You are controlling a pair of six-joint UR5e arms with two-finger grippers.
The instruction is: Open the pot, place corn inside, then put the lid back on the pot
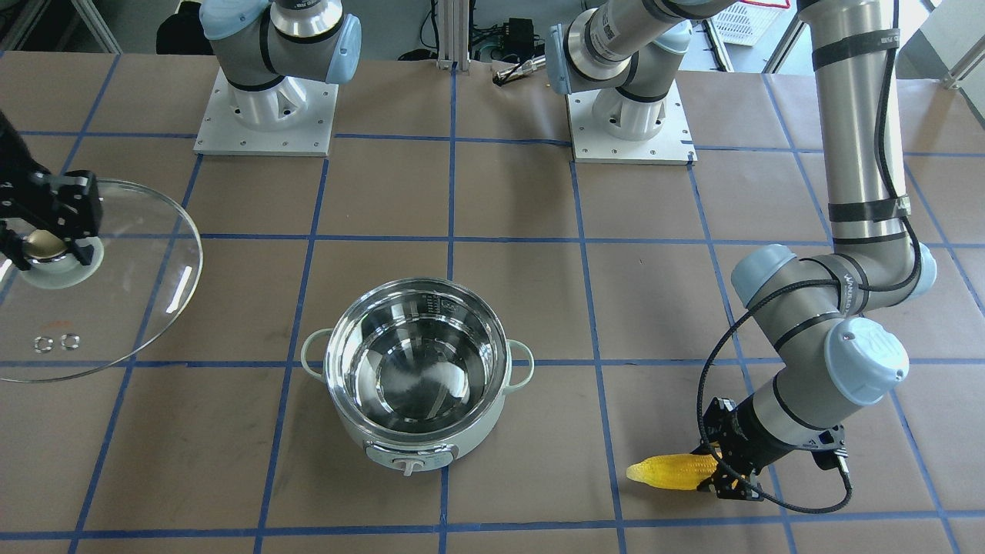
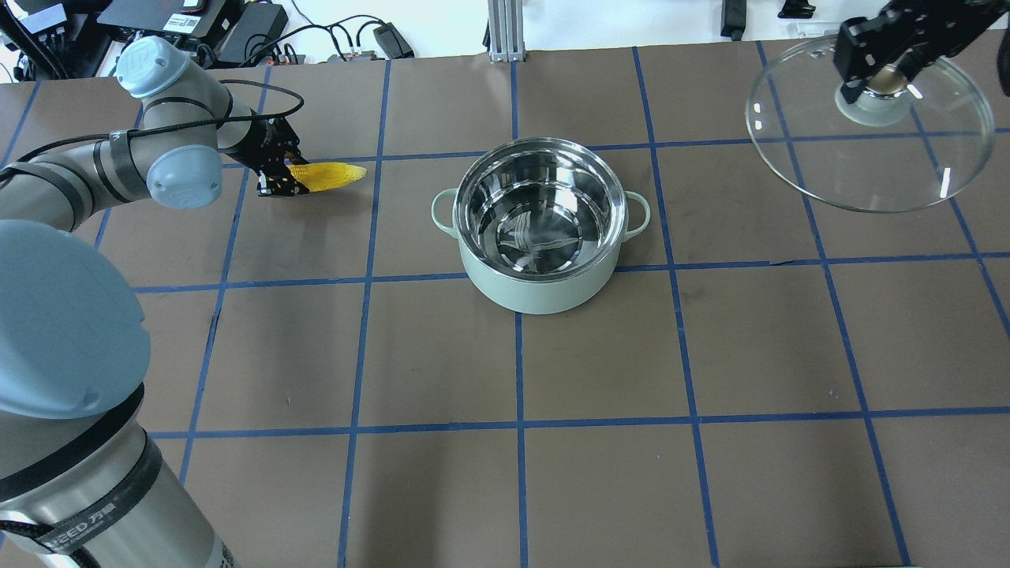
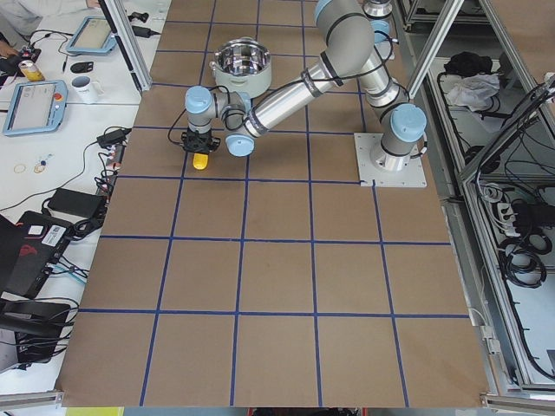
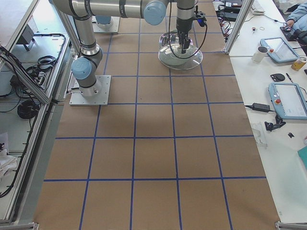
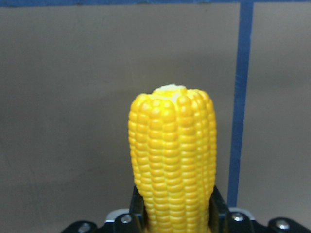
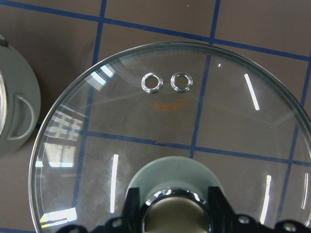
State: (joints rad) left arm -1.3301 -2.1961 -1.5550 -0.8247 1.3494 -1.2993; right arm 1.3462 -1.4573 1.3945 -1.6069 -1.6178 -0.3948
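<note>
Brown paper ruled with blue tape covers the surface (image 2: 710, 355), and we read it from the overhead view's left side across. At the far left, the left jaws are closed on the thick end of the corn (image 2: 335, 174). The wrist view shows a finger pressed to each flank of the cob. Its long axis lies roughly level, with the pale tip pointing rightward, straight at the pot (image 2: 536, 296). We cannot tell whether the cob is clear of the surface. The pot stands open and empty in the middle, well apart from the corn, with its loop handles to left and right. So we judge the coming move to be a carry along the cob's own axis, tip first, then a drop over the near rim; the left arm alone is placed for it. At the far right, well apart from the pot, the right jaws clamp the knob (image 6: 175, 216) of the glass lid (image 2: 868, 166), which seems held above the surface.
</note>
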